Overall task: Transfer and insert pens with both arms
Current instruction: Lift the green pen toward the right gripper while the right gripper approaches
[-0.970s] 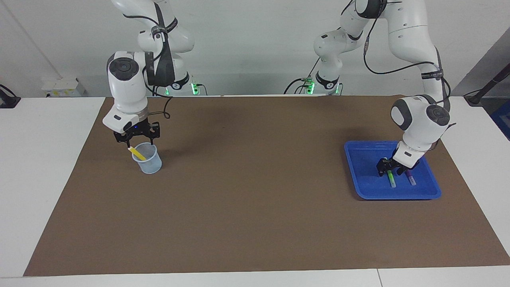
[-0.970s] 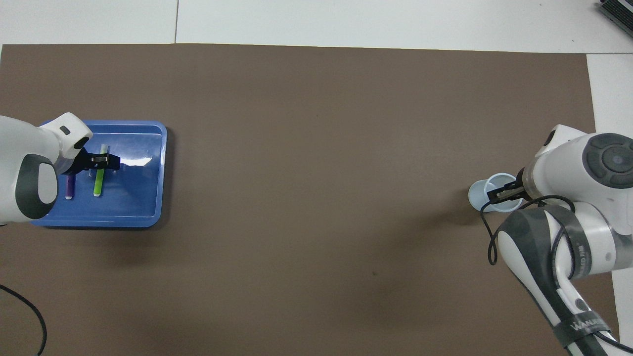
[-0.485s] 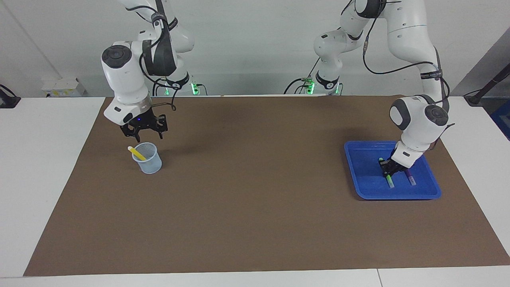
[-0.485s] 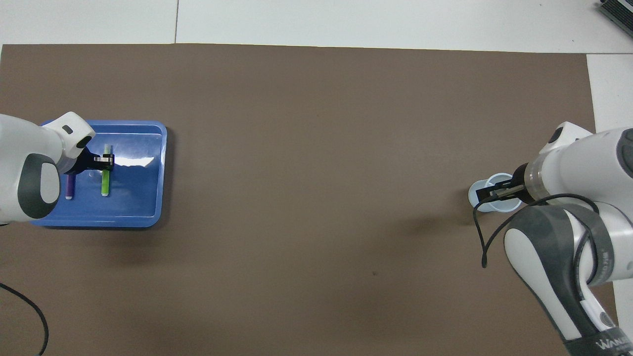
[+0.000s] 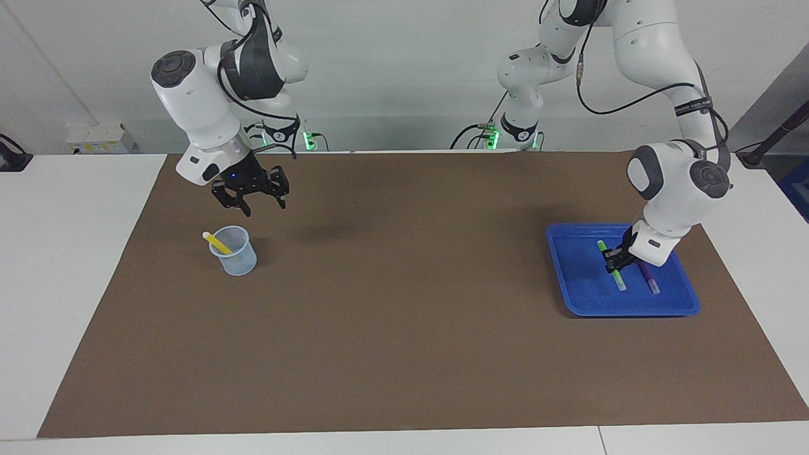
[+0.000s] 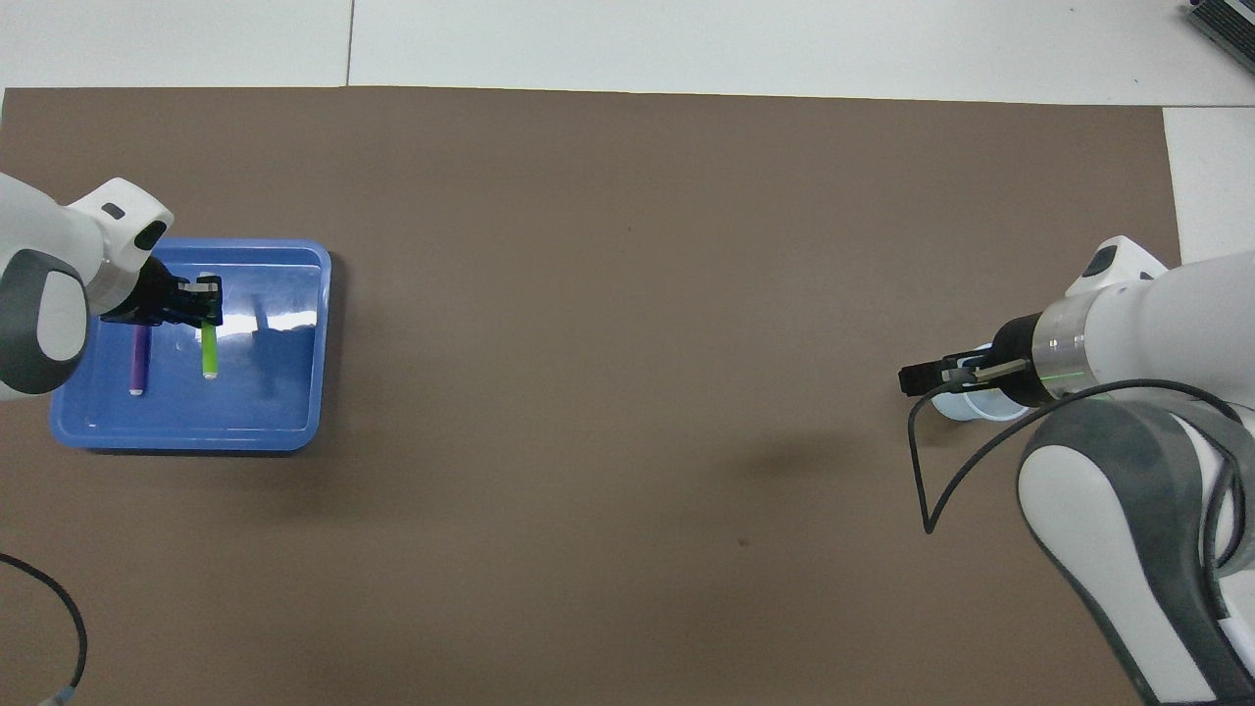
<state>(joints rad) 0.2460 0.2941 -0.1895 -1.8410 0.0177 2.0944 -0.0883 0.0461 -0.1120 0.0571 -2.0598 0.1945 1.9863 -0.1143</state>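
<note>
**Pens, cup and tray: positions by view**

Facing view. The left gripper [image 5: 614, 261] is clamped on the green pen [image 5: 610, 265], held slanted with its lower end low over the blue tray [image 5: 572, 265]. The purple pen [image 5: 649, 277] lies in the tray just beside it. The right gripper [image 5: 249, 191] is seen raised over the brown mat [image 5: 404, 316], near the pale cup [image 5: 235, 253], its fingers spread and holding nothing. The yellow pen [image 5: 217, 242] is lodged in the cup, leaning over the rim.

Overhead view. The left gripper [image 6: 201, 299] is closed on the green pen [image 6: 209, 351] over the tray [image 6: 284, 412]; the purple pen [image 6: 138, 360] lies alongside. The right gripper [image 6: 931, 376] partly covers the cup [image 6: 971, 406].
</note>
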